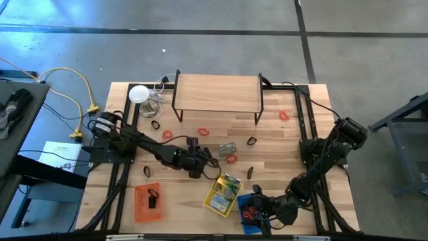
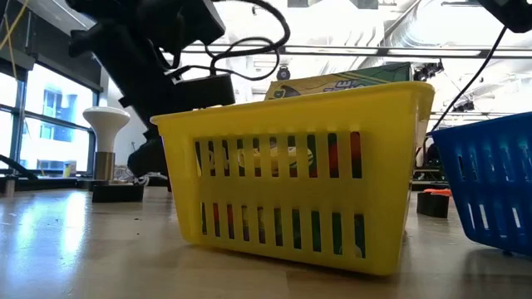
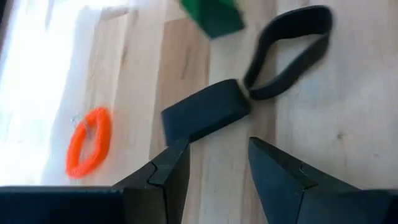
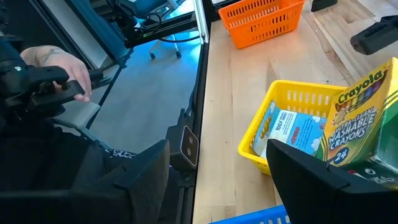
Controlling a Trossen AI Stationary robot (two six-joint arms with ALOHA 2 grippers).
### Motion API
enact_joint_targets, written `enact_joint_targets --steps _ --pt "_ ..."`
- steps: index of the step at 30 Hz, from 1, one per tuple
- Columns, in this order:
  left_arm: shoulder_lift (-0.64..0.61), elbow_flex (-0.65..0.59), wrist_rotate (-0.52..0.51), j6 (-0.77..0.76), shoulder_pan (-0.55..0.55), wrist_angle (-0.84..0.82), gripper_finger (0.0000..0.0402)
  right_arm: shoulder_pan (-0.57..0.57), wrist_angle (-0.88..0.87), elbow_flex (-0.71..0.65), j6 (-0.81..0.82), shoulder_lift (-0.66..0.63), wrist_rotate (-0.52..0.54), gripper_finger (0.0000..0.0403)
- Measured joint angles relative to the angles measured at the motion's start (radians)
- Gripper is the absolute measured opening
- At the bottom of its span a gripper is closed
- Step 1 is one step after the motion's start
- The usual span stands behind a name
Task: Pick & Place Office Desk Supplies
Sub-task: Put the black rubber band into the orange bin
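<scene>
L gripper (image 3: 214, 165) at frame centre, fingers apart over black clip (image 3: 205, 112) to grab; R gripper (image 4: 217, 180) parked lower right, fingers apart, empty.

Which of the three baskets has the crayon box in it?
The yellow basket, between the orange basket and blue basket, holds the Crayola box.

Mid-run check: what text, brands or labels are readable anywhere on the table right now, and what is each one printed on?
"Crayola", with "WASHABLE CRAYONS" and "24" below it: on the crayon box standing in the yellow basket.
Blue-and-white packet in the same basket: print too small to read.
White sheet on the side table at the left: print too small to read.
Green-and-silver packet on the table: nothing readable.
</scene>
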Motion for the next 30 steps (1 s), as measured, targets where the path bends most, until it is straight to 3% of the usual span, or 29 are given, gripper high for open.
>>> enact_joint_targets --steps 10,15,23,26,30 --pt "0.001 0.001 0.012 0.148 0.053 0.091 0.0154 -0.001 0.001 0.0 -0.012 0.0 0.003 0.0256" --pt "0.021 0.001 0.118 0.167 0.098 0.104 0.0154 -0.001 0.001 0.0 -0.019 0.0 0.003 0.0256" --pt "0.041 0.003 0.153 0.167 0.149 0.114 0.015 -0.001 -0.003 0.0 -0.021 0.0 0.003 0.0256" --pt "0.051 0.004 0.155 0.163 0.146 0.109 0.0127 -0.001 -0.004 0.0 -0.021 0.0 0.003 0.0256" --pt "0.055 0.005 0.155 0.156 0.128 0.103 0.0065 -0.001 -0.005 0.0 -0.022 0.0 0.003 0.0256"
